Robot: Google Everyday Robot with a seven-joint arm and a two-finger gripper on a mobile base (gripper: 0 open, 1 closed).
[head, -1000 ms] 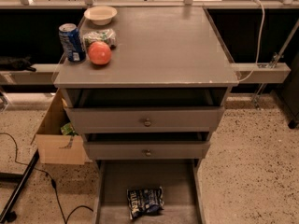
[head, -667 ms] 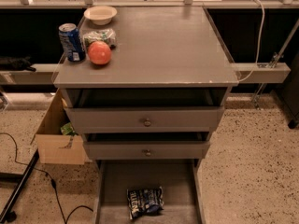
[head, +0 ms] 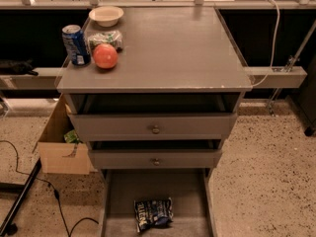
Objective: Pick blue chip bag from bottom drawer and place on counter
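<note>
Chip bag (head: pixel 154 213): crumpled, dark blue, lying flat on floor of bottom drawer (head: pixel 163 186), near its front centre. Bottom drawer pulled out; two upper drawers (head: pixel 153 127) partly open above it. Desk (head: pixel 173 48): can (head: pixel 76 44), red fruit (head: pixel 105 56), packet (head: pixel 106 37) and bowl (head: pixel 106 16) grouped at left rear. Gripper: out of view, state cannot be told.

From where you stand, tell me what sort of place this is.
Probably a lab or workshop: speckled floor, loose cable, cardboard box beside a drawer cabinet; the gripper is not in view.
</note>
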